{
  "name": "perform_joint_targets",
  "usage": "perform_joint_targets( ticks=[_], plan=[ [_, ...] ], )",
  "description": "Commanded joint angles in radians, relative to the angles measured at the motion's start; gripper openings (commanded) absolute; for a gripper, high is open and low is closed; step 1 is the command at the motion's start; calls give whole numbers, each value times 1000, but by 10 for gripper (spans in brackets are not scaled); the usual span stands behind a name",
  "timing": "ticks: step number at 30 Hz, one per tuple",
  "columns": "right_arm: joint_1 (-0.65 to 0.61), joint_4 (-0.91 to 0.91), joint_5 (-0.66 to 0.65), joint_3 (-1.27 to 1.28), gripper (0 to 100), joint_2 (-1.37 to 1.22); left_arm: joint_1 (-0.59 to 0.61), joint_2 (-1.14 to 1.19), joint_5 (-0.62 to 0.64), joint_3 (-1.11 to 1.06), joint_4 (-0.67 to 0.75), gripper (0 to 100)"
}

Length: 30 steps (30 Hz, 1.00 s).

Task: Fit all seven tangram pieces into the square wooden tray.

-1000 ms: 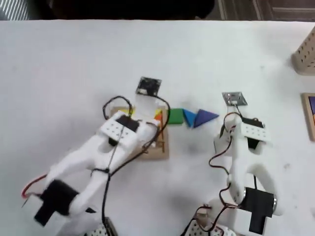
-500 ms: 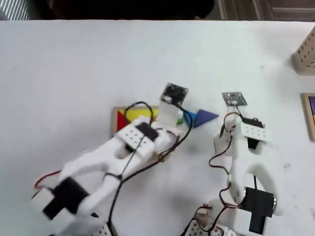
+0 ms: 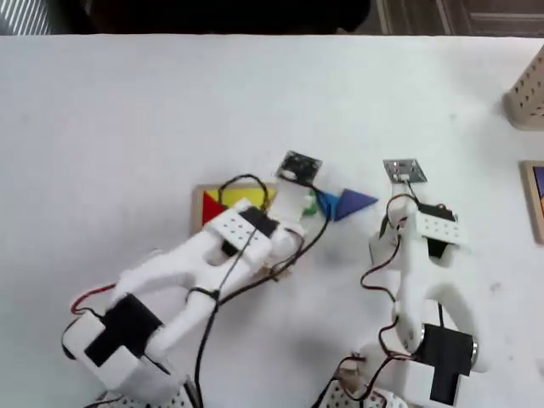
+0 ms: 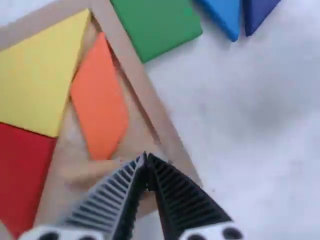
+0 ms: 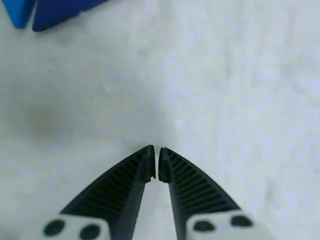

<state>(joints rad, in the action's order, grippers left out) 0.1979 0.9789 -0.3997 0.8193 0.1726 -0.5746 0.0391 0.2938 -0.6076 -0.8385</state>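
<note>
**Tangram pieces: three in the tray [image 4: 145, 95], three outside it**

Inside the wooden tray lie a yellow triangle [image 4: 35, 80], a red piece [image 4: 22, 170] touching its edge, and an orange parallelogram [image 4: 100, 100] lying next to the yellow one and near the rim. A bare strip of tray floor shows around the orange piece. Just outside that rim sits the green square [image 4: 155, 22]. Beyond it are a light blue triangle [image 4: 225, 15] and a dark blue triangle [image 4: 260, 10], side by side on the white table [image 3: 127, 110].

The left gripper [image 4: 147, 167] hangs over the tray's rim with its jaws closed and nothing between them. The right gripper [image 5: 155, 162] is also closed and empty, over bare table, with the two blue triangles near it. In the high view the left arm lies across much of the tray.

The likeliest trouble is a knock. The left jaws sit close above the rim, so a low sweep towards the green square could catch the wood, shove the tray and jolt the loosely seated orange piece. The green square lies flat against the table and near the tray. A pinch there may push it into the light blue triangle rather than lift it. If the orange parallelogram is not fully home, later pieces could jam against it.
</note>
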Motion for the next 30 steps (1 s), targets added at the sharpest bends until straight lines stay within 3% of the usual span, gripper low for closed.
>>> perform_joint_targets(
  ticks=[1,6,16,30],
  plan=[
    [-2,-12,-12,-6,24,35,79,-1,-38,29,-41,20],
    [-2,-12,-12,-6,24,35,148,-38,-57,25,-58,20],
    [-2,-12,-12,-6,24,35,157,-374,-101,-150,-61,20],
    [-1,-8,-12,-3,24,39,200,-125,-104,-71,20,20]
  ],
)
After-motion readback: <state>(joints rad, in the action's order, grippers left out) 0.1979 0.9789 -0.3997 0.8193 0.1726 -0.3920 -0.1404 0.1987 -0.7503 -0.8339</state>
